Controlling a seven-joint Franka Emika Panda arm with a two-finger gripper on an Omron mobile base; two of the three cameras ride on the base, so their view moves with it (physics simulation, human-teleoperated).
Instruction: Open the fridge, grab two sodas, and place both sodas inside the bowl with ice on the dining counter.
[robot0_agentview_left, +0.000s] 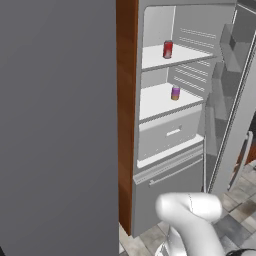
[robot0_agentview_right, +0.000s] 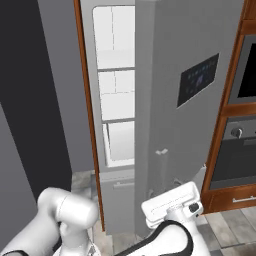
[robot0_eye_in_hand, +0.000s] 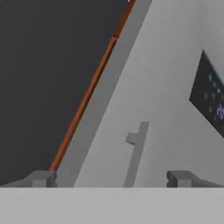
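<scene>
The fridge (robot0_agentview_left: 170, 132) stands with its grey door (robot0_agentview_right: 170, 115) swung open, baring white shelves. A red soda (robot0_agentview_left: 168, 49) stands on the upper shelf and a purple-pink soda (robot0_agentview_left: 175, 93) on the shelf below it. My gripper (robot0_eye_in_hand: 111, 178) is open and holds nothing, its fingertips (robot0_eye_in_hand: 41, 178) set wide apart just in front of the door's outer face. The door's bar handle (robot0_eye_in_hand: 135, 153) lies between them a little ahead, and the black dispenser panel (robot0_eye_in_hand: 212, 103) sits to its right. My white hand (robot0_agentview_right: 172, 204) hangs low beside the door. The bowl and the dining counter are out of view.
A broad grey panel (robot0_agentview_left: 55, 125) walls off the left. A brown wooden frame (robot0_agentview_left: 126, 100) borders the fridge. The bottom drawer (robot0_agentview_left: 167, 187) with its bar handle is shut. A built-in oven (robot0_agentview_right: 240, 145) stands to the right of the door, with tiled floor (robot0_agentview_left: 240, 215) below.
</scene>
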